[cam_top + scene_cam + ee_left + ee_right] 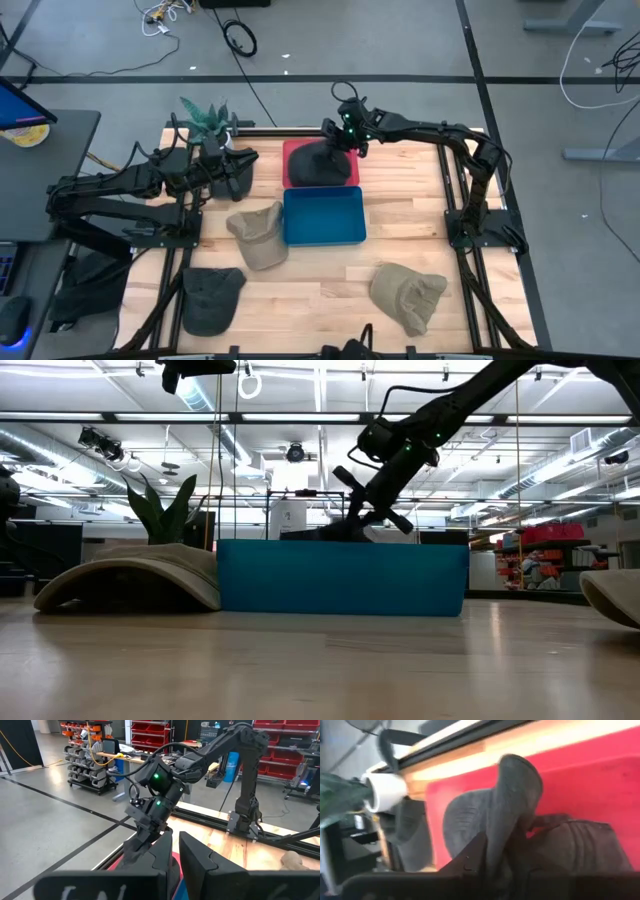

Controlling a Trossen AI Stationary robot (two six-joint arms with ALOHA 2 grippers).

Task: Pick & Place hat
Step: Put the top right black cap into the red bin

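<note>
High view: my right fingers pinch the dark hat lying in the red tray. My left fingers wait beside it, shut. Right wrist view: hat fabric sits clamped between my fingers.

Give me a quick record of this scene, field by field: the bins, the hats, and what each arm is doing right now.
red bin: at the far side of the table, dark hat inside it
blue bin: just in front of the red bin, nothing visible inside
right gripper: over the red bin, shut on dark hat
left gripper: shut, beside the potted plant, holding nothing
loose hats: tan hat touching the blue bin's left side, dark green hat front left, khaki hat front right
surface: wooden table
</note>
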